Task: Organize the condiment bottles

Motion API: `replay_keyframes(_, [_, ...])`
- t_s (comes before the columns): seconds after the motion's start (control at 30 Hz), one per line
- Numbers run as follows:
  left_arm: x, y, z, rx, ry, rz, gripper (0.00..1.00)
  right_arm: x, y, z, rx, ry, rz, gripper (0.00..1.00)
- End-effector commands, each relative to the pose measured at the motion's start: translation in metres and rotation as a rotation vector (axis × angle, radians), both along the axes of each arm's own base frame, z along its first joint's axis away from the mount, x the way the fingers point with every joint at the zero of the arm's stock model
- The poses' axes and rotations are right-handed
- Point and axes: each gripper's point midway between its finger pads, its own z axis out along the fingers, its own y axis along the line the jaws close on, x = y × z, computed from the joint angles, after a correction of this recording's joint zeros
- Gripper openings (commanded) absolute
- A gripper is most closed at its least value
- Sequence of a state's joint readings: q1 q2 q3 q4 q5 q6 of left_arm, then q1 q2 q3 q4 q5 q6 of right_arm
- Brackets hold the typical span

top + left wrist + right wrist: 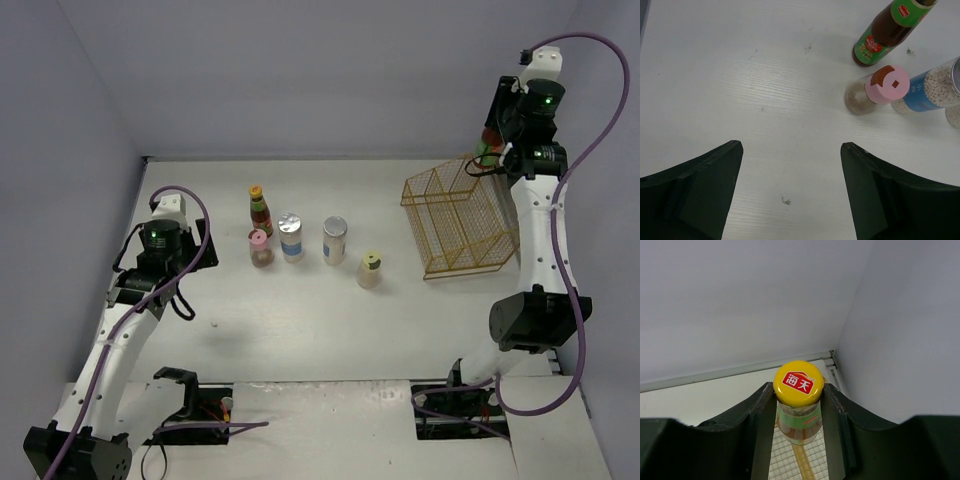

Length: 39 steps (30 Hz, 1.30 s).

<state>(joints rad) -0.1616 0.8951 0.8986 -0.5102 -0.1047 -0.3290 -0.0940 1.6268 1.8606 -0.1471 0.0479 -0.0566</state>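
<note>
Yellow-capped sauce bottle [798,382] sits clamped in the right gripper [799,394], high over the gold wire basket [440,190] near the table's [300,335] right edge; only the right wrist view shows that cap. Five more stand mid-table: slim sauce bottle [260,210], pink-lidded jar [260,247], two silver-lidded jars [291,237], pale-lidded jar [369,268]. The left gripper [790,190] gapes over bare tabletop beside them.

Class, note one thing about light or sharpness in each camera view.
Top external: soft, even light, faint shadows on the white table. Left wrist: pink-lidded brown jar crisp, dark gripper fingers nearly featureless. Right wrist: yellow-capped slim sauce bottle sharp, cap slightly glossy.
</note>
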Motion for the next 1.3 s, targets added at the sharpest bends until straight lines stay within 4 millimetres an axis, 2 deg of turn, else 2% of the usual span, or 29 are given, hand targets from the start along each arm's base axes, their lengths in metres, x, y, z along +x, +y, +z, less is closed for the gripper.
replay_keyframes(0.0, [0.009, -0.001, 0.023, -0.014, -0.082, 0.000, 0.80, -0.015, -0.019, 0.093, -0.038, -0.294, -0.033, 0.00])
replay_keyframes(0.23, [0.009, -0.002, 0.023, -0.020, -0.083, -0.007, 0.80, -0.002, -0.036, 0.077, -0.031, -0.277, -0.057, 0.00])
replay_keyframes(0.47, [0.009, -0.004, 0.022, -0.024, -0.078, -0.012, 0.80, 0.009, -0.041, 0.046, -0.020, -0.236, -0.073, 0.00])
replay_keyframes(0.63, [0.009, -0.004, 0.022, -0.025, -0.076, -0.015, 0.80, 0.016, -0.046, 0.016, -0.003, -0.196, -0.100, 0.00])
replay_keyframes(0.7, [0.009, -0.004, 0.022, -0.026, -0.076, -0.014, 0.80, 0.014, -0.050, 0.015, 0.001, -0.212, -0.135, 0.00])
replay_keyframes(0.97, [0.008, -0.004, 0.023, -0.028, -0.079, -0.013, 0.80, 0.011, -0.046, 0.007, 0.049, -0.240, -0.175, 0.00])
replay_keyframes(1.27, [0.008, -0.004, 0.023, -0.029, -0.077, -0.014, 0.80, 0.012, -0.027, -0.008, 0.051, -0.208, -0.158, 0.00])
